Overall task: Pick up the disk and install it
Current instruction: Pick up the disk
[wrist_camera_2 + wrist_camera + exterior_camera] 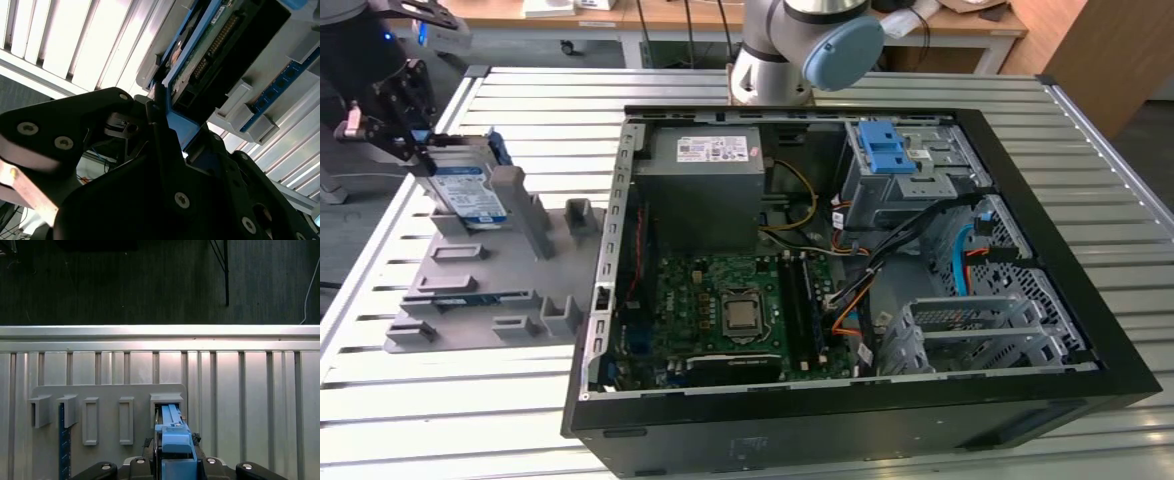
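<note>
Found gripper (427, 158) at the exterior view's left, well apart from the open computer case (1107, 330), pinched on the upper edge of the disk (464, 195). Confirmed in the second wrist view: fingers (155, 130) pressed against the blue frame from either side, no gap seen. Logged disk standing upright, label facing outward, lower edge down at the end slot of the grey rack (520, 300) on the slatted table (534, 90). Saw that edge is inside the slot. Checked the first wrist view: blue frame centred and in line with the slot opening, further slots alongside. Judged the step in hand to be seating the disk in the rack and letting it go. To do it well: press straight down along the slot walls, with no twist and no sideways lean. Hold by the frame, not by the bare circuit side. Go slowly until the lower edge is fully down in the slot. Watch for the rack shifting under the disk, a likely sign of binding.
</note>
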You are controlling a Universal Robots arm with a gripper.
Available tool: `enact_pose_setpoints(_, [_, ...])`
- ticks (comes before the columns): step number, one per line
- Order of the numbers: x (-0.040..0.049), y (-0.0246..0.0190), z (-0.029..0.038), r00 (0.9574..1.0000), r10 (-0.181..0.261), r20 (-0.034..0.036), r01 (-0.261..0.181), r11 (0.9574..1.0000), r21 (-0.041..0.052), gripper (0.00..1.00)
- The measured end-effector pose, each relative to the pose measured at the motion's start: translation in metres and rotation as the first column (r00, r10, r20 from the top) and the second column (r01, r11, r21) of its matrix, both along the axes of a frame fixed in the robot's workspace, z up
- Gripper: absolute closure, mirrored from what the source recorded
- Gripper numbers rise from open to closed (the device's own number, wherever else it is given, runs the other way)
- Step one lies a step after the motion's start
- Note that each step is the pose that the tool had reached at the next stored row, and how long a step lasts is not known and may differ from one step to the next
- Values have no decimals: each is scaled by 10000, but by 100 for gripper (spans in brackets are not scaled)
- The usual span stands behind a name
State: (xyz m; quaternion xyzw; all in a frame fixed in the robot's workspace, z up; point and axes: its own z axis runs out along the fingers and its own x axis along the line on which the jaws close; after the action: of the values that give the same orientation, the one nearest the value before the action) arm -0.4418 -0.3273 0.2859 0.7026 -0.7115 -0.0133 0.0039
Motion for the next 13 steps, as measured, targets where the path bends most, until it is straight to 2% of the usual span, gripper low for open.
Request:
enact_pose_setpoints(7, [0,0,0,10000,80,0,-80,10000,0,63])
enact_pose_setpoints(9, [0,0,1,10000,80,0,-80,10000,0,62])
enact_pose_setpoints(10, [0,0,7,10000,80,-1,-80,10000,2,56])
enact_pose_setpoints(13, [0,0,18,10000,80,-2,-80,10000,3,56])
